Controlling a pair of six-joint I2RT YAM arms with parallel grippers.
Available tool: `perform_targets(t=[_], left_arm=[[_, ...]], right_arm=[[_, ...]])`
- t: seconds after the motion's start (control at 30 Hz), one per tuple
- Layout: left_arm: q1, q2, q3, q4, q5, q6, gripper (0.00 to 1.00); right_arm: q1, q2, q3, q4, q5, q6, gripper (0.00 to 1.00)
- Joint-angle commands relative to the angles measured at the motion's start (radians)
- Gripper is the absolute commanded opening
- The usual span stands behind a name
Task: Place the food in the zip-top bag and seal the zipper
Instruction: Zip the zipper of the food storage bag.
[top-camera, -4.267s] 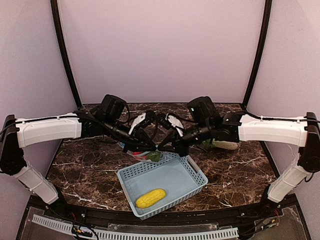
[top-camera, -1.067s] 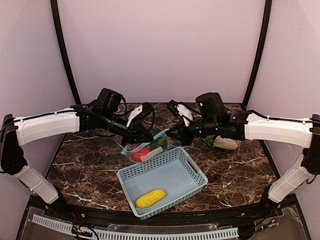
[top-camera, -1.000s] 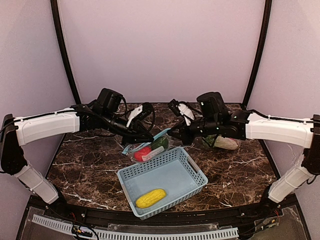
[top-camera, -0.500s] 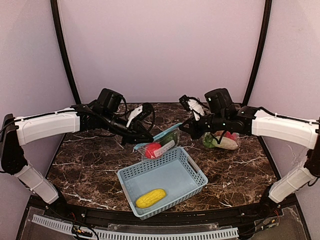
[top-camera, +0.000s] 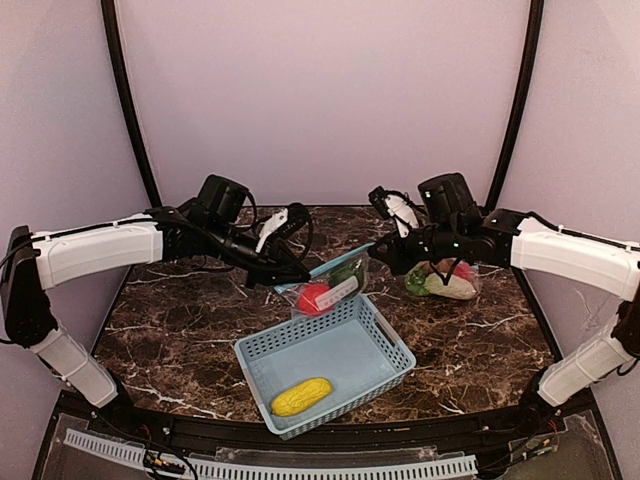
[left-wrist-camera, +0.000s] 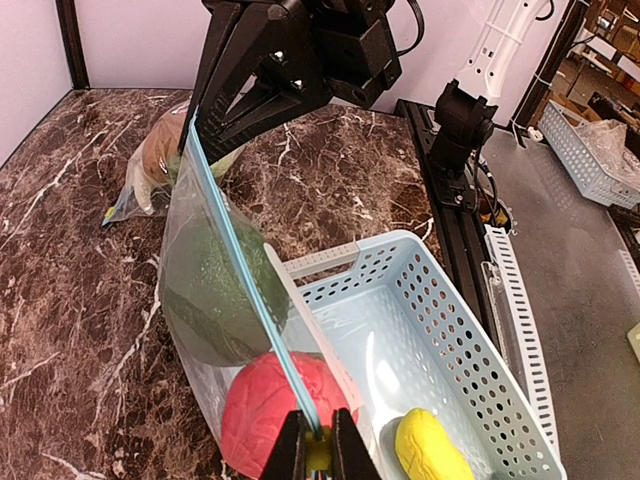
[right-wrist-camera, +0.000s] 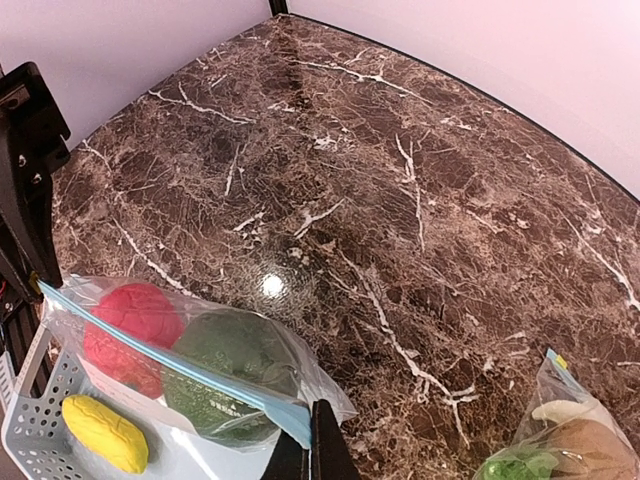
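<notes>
Dark marble table (top-camera: 180, 330) | zip-top bag (top-camera: 335, 285) taut between left gripper (left-wrist-camera: 318, 445) and right gripper (right-wrist-camera: 312, 445), both pinching zipper ends | likely sealing; corn (top-camera: 301, 396) in basket (top-camera: 392, 345) unbagged, left out

Bag (top-camera: 330, 285) is pinched taut between left end effector (top-camera: 297, 274) and right end effector (top-camera: 378, 256), so the straight path between them is blocked. Right under the bag, on the near side of both end effectors, sits the basket (top-camera: 396, 346). Its far rim is at the bag's bottom; touching or not, cannot tell. Basket inside is mostly open, only the corn (top-camera: 301, 396) at its near end. Beyond both end effectors the table (top-camera: 180, 330) is bare. Outboard of the left end effector is also bare. Just outboard of the right end effector lies a second bag (top-camera: 445, 281), full, on the table under the right arm.
</notes>
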Motion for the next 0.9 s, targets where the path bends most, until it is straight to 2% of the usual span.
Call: perform_targets(t=[0.0,0.13,0.23,0.3,0.43,0.53,0.63,0.87], left_arm=[[0.007,-0.007,0.002,-0.13,0.048,0.016,0.01],[0.008,0.0,0.002,-0.122,0.053,0.008,0.01],[0.007,0.008,-0.003,-0.105,0.066,-0.008,0.01],[0.007,0.015,-0.004,-0.093,0.089,-0.019,0.01],[0.005,0.024,-0.003,-0.086,0.13,-0.029,0.01],[0.002,0.025,-0.004,-0.076,0.162,-0.04,0.01],[-0.002,0.027,-0.004,-0.07,0.186,-0.048,0.01],[-0.008,0.037,0.0,-0.081,0.205,-0.05,0.01]], right_arm=[[-0.075,-0.037,-0.004,-0.022,0.156,0.019,0.0],[-0.075,-0.061,-0.026,0.016,0.022,-0.017,0.0],[-0.073,-0.077,-0.035,0.036,-0.234,-0.072,0.01],[-0.063,-0.084,-0.038,0.047,-0.341,-0.1,0.2],[-0.045,-0.102,-0.05,0.076,-0.381,-0.115,0.57],[-0.035,-0.103,-0.056,0.111,-0.435,-0.121,0.7],[-0.002,-0.069,-0.039,0.126,-0.482,-0.131,0.75],[0.07,0.065,0.029,0.127,-0.55,-0.154,0.76]])
